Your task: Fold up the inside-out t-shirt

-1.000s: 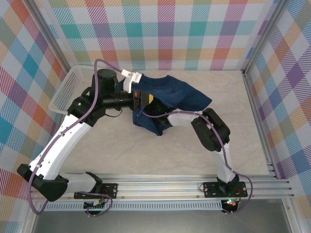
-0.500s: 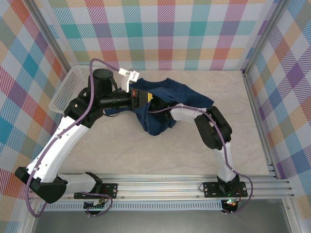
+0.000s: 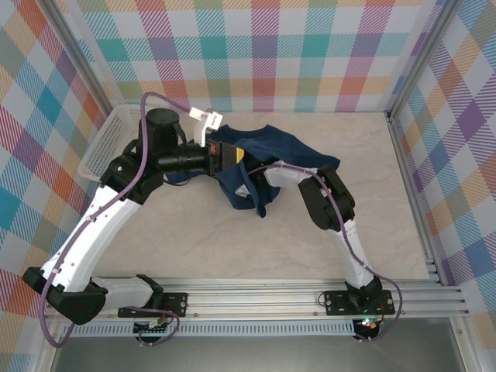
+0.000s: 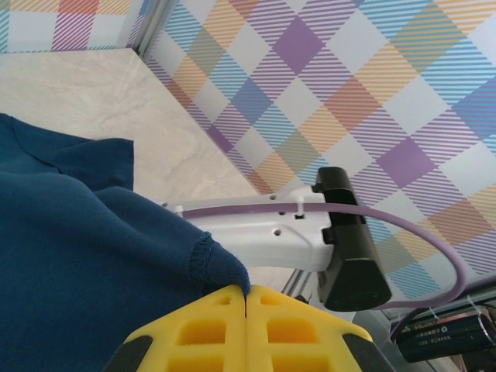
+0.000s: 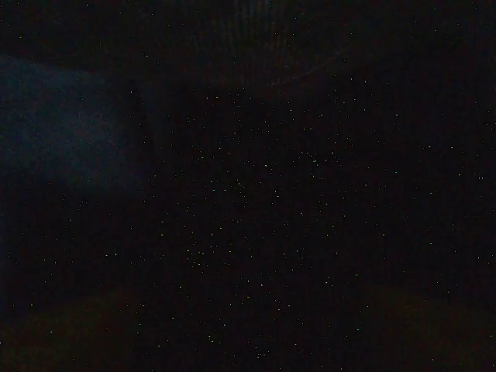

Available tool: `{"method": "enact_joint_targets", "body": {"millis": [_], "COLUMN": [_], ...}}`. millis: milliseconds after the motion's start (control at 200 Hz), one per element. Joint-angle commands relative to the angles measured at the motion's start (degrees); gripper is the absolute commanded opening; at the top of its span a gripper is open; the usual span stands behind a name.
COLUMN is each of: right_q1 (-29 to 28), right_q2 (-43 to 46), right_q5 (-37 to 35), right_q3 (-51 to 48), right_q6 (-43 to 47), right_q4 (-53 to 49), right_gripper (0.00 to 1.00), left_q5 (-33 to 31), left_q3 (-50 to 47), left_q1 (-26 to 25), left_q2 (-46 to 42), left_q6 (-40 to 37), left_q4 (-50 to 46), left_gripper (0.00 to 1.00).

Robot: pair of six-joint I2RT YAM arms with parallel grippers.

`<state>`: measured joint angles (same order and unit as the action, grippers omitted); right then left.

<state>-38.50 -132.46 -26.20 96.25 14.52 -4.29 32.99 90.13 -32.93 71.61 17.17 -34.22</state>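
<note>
**Left fingers** [image 4: 203, 329]: yellow, pressing together and clamping the hemmed edge of the inside-out t-shirt [image 3: 287, 151]. They are holding that edge raised off the desk [image 3: 232, 240].

**Right fingers:** lying somewhere inside the navy cloth, where the right arm [image 3: 325, 198] is reaching under the hanging folds from the near right. They are apart and opening.

**Inside-out t-shirt:** sitting at the far centre of the desk, just right of the white basket [image 3: 105, 147]. It is bunched rather than flat. One part is trailing toward the far right, and a pouch is drooping toward the near side beneath the left fingers.

**Step in hand (judged):** opening the garment out so that it can be laid flat, with one arm anchoring the hem and the other working inside the body. The folding itself is not yet begun.

**Doing it well (judged):**
- The left clamp should be taking a single layer of hem without slackening.
- The right fingers should be closing on one layer deep inside, not on a wad.
- The two arms should be drawing apart slowly, lifting the cloth clear so that it is not dragging or twisting around the right wrist or its purple cable [image 4: 403, 225].
</note>
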Motion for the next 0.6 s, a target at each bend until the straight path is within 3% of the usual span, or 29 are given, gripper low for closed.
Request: {"method": "enact_joint_targets", "body": {"millis": [0, 165, 295, 420, 595], "right_q1": [1.5, 2.6, 2.9, 3.2, 3.8], "right_q2": [-1.5, -2.7, -4.2, -3.9, 1.2], "right_q5": [-0.6, 1.1, 2.1, 3.3, 6.9], "right_q3": [3.2, 4.5, 6.0, 5.7, 1.3], "right_q6": [3.6, 3.1, 2.8, 2.2, -0.1], "right_q4": [-2.2, -5.0, -7.9, -9.9, -9.7], "right_gripper": [0.77, 0.78, 0.72, 0.45, 0.09], "left_q5": [1.7, -1.3, -7.0, -16.5, -36.0], "left_q3": [2.5, 2.8, 1.9, -0.5, -2.5], "left_q1": [-0.5, -0.6, -0.6, -0.5, -0.1], "left_q2": [-1.5, -3.1, -4.2, -6.0, -5.3], "left_q6": [0.5, 0.1, -0.4, -0.5, -1.7], "left_q4": [2.6, 3.7, 3.9, 4.1, 1.1], "left_gripper": [0.00, 0.00, 0.00, 0.00, 0.00]}}
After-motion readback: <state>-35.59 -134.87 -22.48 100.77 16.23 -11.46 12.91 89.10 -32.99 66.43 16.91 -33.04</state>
